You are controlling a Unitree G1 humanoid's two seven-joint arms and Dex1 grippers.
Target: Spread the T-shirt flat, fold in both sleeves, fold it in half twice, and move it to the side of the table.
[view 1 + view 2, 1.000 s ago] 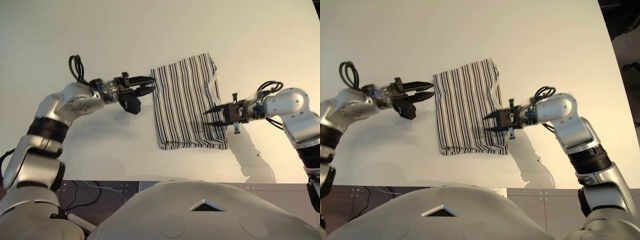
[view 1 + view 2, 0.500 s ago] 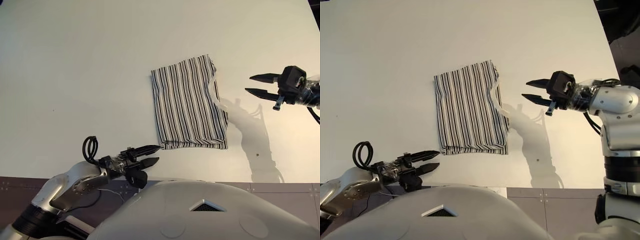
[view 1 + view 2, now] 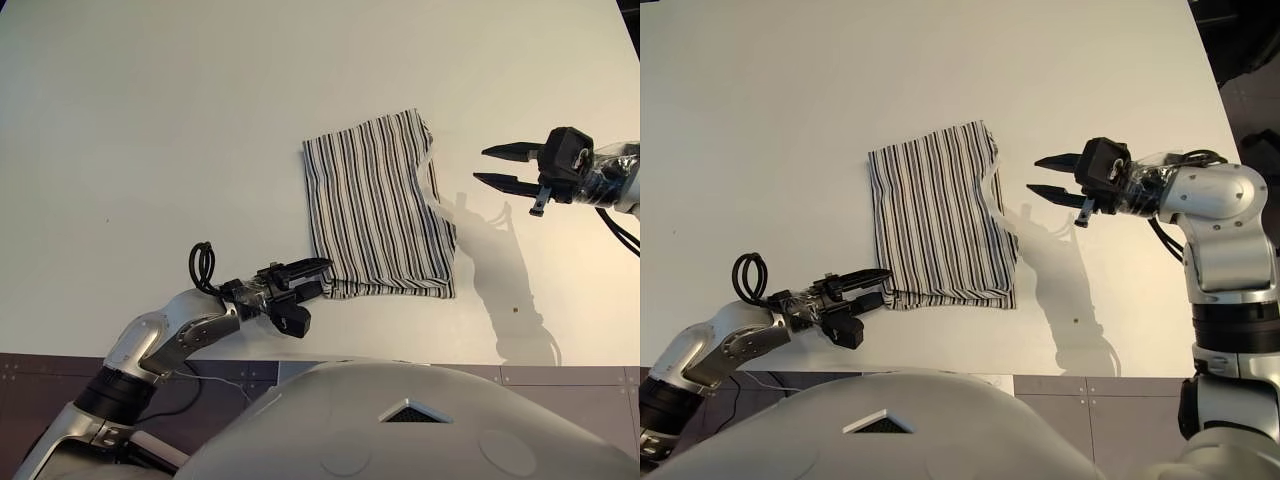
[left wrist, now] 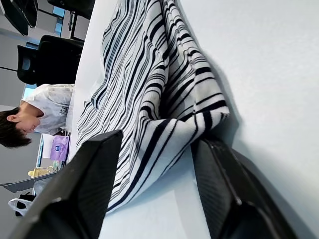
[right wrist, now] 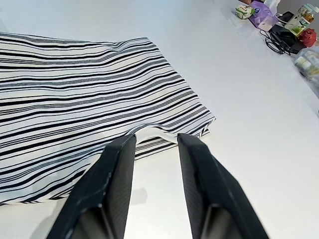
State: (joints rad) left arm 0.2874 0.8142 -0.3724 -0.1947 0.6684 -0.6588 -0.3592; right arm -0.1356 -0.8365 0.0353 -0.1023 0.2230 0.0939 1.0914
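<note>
On table (image 3: 150,150), T-shirt (image 3: 372,205) between left claw (image 3: 322,276), right claw (image 3: 480,165)

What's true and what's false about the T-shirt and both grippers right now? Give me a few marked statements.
1. The T-shirt lies folded into a rectangle on the table. True.
2. The left gripper is shut on the T-shirt. False: it is open, with the T-shirt's near left corner between its fingers.
3. The right gripper is open. True.
4. The right gripper holds the T-shirt's collar. False: it is to the right of the T-shirt, apart from it.
</note>
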